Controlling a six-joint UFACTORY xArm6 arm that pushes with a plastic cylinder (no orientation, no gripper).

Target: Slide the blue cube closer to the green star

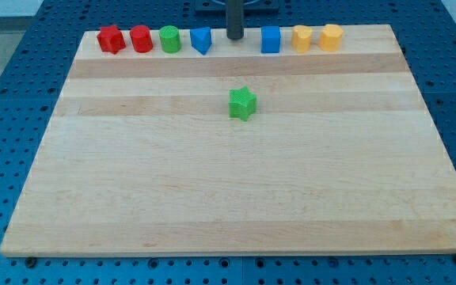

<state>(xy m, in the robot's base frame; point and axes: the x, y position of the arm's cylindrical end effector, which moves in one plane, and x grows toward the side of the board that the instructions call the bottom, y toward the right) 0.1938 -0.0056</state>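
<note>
The wooden board [236,190] fills most of the view on a blue pegboard table [6,79]. My tip [233,37] is a bare rod, grasping nothing, at the board's 12 o'clock edge. The green star [242,103] sits alone at 6 o'clock from my tip. The blue cube [271,39] stands just at 3 o'clock of my tip, apart from it.
</note>
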